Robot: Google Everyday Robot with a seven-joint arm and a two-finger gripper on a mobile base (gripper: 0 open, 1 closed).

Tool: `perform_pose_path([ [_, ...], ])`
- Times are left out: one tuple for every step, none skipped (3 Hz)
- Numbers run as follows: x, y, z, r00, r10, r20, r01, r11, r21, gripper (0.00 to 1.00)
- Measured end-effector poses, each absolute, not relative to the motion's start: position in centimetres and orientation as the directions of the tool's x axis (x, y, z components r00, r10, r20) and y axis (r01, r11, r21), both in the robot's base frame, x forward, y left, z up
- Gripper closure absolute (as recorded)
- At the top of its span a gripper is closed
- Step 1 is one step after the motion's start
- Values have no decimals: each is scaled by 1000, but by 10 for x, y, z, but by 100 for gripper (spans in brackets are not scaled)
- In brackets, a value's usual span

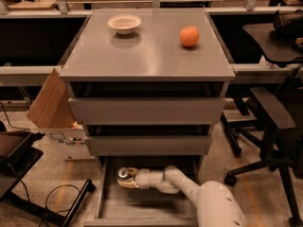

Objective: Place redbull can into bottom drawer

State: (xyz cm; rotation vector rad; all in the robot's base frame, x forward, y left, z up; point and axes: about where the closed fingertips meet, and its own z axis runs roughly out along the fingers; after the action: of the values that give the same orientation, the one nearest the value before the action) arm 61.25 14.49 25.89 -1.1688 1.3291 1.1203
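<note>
Tan-fingered gripper (pixel 127 179) is seen closed around the redbull can (pixel 123 173), low inside the open bottom drawer (pixel 142 206), toward its ten o'clock corner. If the slim can is released above the floor, it could be tipped and sent rolling.

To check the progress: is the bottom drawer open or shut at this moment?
Open. The bottom drawer is pulled out past the middle drawer, and the gripper reaches inside it with the redbull can.
</note>
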Motion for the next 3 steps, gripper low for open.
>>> perform_pose_path([
  [626,149,231,-35,-79,-996,-994,103,27,100],
  [638,154,204,-49,-92,-995,-993,113,39,97],
  [637,155,206,-48,-90,-995,-993,109,38,74],
])
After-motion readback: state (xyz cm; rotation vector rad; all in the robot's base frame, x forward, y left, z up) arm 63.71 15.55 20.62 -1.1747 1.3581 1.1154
